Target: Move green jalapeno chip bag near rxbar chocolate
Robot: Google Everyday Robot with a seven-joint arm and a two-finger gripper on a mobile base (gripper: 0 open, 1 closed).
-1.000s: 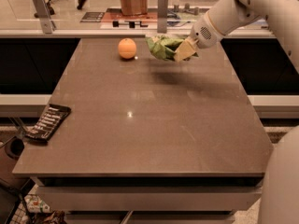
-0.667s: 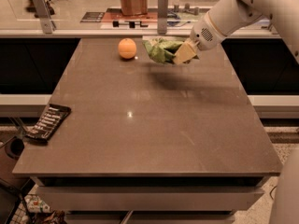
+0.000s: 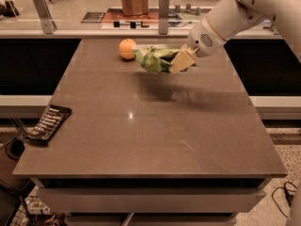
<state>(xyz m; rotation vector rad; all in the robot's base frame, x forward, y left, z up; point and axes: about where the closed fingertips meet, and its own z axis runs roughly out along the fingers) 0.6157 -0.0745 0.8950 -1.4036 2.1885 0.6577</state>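
I read the gripper (image 3: pixel 181 60) clamped on the green jalapeno chip bag (image 3: pixel 153 59), held above the table (image 3: pixel 188 126). Orange (image 3: pixel 127 48): just beyond the bag. Rxbar chocolate (image 3: pixel 48 123): well apart from the gripper, at the table's near-left edge.

chip bag (image 3: pixel 153 60): 1, held in the gripper | gripper (image 3: pixel 181 61): 1, clamped on the chip bag above the table's far half | orange (image 3: pixel 127 48): 1, just past the chip bag from the gripper | chocolate bar (image 3: pixel 48 122): 1, well apart from the gripper, at the table's near-left edge | table (image 3: pixel 155 140): 1, below the gripper
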